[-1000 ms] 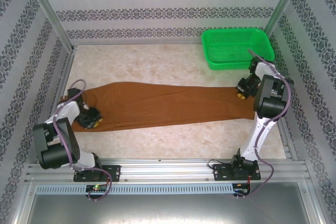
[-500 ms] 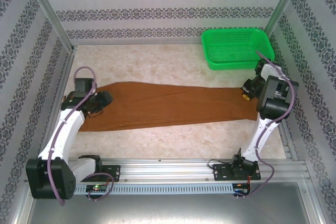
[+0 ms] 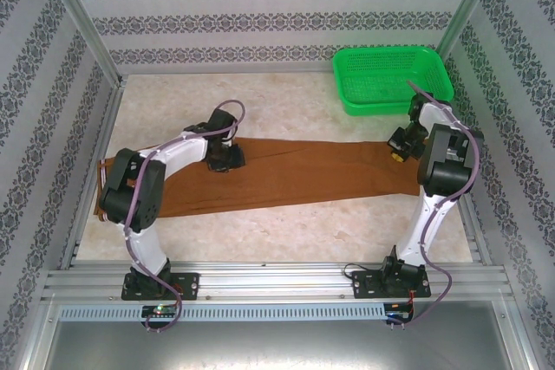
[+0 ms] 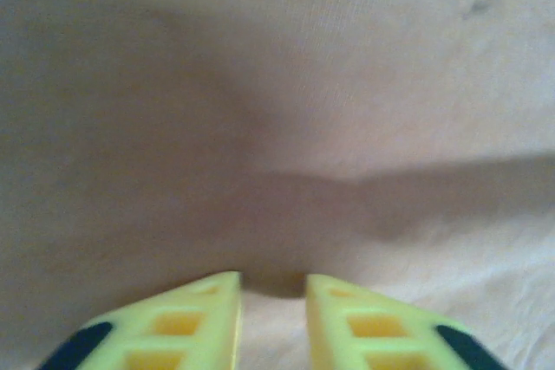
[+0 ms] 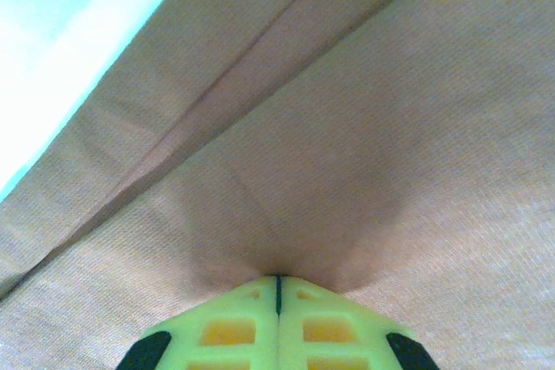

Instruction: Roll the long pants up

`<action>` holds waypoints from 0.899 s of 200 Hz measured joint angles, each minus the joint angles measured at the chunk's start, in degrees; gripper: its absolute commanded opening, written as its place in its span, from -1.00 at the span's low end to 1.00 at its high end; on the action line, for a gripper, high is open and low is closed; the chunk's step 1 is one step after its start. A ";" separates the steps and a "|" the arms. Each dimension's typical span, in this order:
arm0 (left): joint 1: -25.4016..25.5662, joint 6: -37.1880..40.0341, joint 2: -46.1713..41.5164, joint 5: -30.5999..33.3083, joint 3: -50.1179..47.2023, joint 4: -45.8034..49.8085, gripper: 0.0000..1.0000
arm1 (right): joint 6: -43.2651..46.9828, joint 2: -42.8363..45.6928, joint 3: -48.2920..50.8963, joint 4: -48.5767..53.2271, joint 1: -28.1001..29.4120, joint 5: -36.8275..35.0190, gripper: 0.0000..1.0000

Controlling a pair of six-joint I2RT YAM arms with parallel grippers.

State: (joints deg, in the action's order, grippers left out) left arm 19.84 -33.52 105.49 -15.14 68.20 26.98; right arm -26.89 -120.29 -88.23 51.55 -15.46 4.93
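Marbled desk (image 3: 286, 231) carries the pants (image 3: 303, 172), laid flat. Right claw (image 5: 278, 288) is clenched on cloth; left claw (image 4: 272, 288), parted, touches it. I judge rolling unstarted: pinch next.

Pants (image 3: 286, 171) mid-table — basket (image 3: 390, 80) behind-right

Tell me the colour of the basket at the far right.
Bright green basket, clearest in the top external view.
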 measured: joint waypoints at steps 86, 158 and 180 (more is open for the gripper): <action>-5.79 3.58 0.02 -7.65 -6.78 -2.29 -0.63 | 0.17 -7.26 -11.19 9.27 -2.16 2.38 -1.00; -16.46 5.64 -5.01 -15.80 -11.21 -0.90 -0.20 | -0.02 -10.56 -17.18 13.29 -5.57 -0.57 -0.53; -16.48 7.02 -9.62 -9.86 -8.72 3.39 -0.11 | -0.83 -1.05 -4.33 3.30 -7.04 -7.63 0.51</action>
State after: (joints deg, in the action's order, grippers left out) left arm 3.36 -26.50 95.88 -24.99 59.48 30.37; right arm -27.73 -121.34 -92.55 54.85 -22.50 -2.70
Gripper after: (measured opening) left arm 0.436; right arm 0.473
